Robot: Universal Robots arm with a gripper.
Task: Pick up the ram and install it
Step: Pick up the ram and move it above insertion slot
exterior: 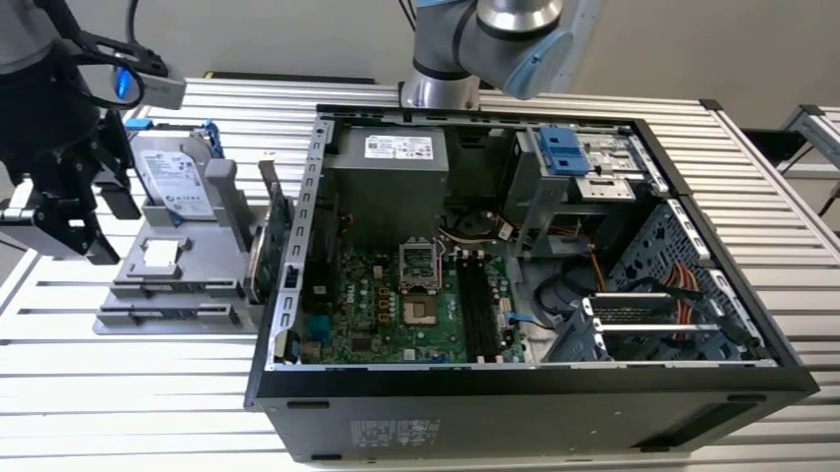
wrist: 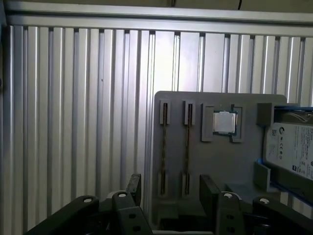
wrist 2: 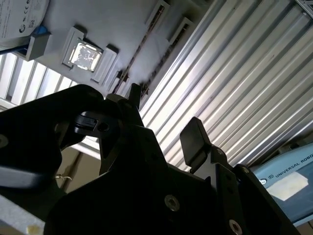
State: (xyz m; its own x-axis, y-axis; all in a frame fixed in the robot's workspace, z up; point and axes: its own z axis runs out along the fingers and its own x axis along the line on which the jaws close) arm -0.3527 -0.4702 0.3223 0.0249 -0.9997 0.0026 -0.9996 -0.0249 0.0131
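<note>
Fingers (wrist: 209,196) stand wide apart (gripping nothing) near the grey tray (wrist: 230,161).

Set on a table (exterior: 118,393) of ribbed silver metal slats running crosswise in the exterior view, washed with bright white glare toward that view's left, backed by a plain beige wall (exterior: 683,49), flanked at the right edge by another slatted surface (exterior: 816,133).

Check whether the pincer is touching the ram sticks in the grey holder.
Apart. In the first wrist view the open pincer frames the ram sticks without overlap, bare grey holder showing on both sides.
</note>
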